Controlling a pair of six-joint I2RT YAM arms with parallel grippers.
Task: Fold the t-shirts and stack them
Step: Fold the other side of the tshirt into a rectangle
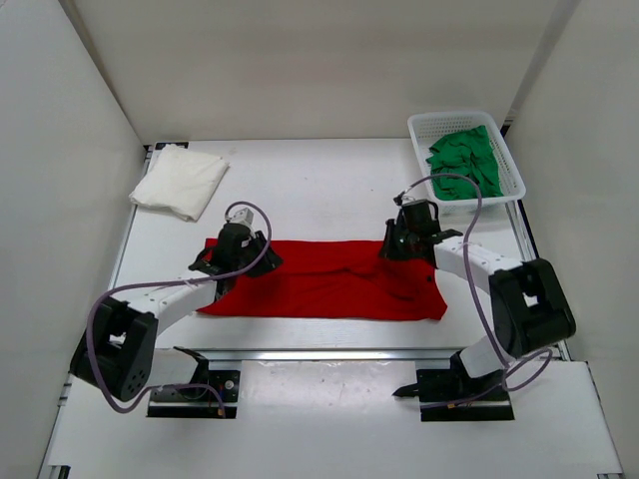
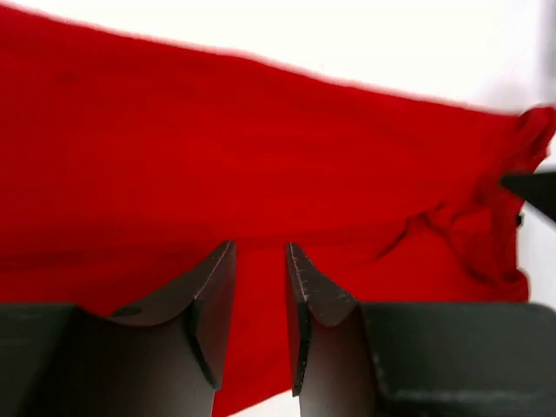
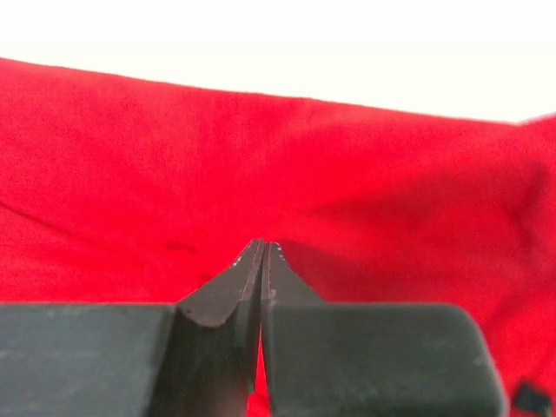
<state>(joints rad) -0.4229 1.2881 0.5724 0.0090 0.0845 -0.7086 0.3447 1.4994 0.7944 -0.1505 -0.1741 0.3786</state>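
Note:
The red t-shirt [image 1: 329, 279] lies as a long flat strip across the table's middle; it fills the left wrist view [image 2: 261, 148] and the right wrist view [image 3: 287, 165]. My left gripper [image 1: 236, 255] is over its left end, jaws a little apart [image 2: 261, 249], with cloth and table showing through the gap. My right gripper [image 1: 406, 242] is over the shirt's right part, jaws pressed together [image 3: 263, 244] with a thin sliver of red between them. The white t-shirt [image 1: 180, 182] lies folded at the back left. The green t-shirt [image 1: 464, 160] is crumpled in the basket.
The white mesh basket [image 1: 515, 181] stands at the back right corner. White walls close in the table on the left, back and right. The arm bases sit at the near edge.

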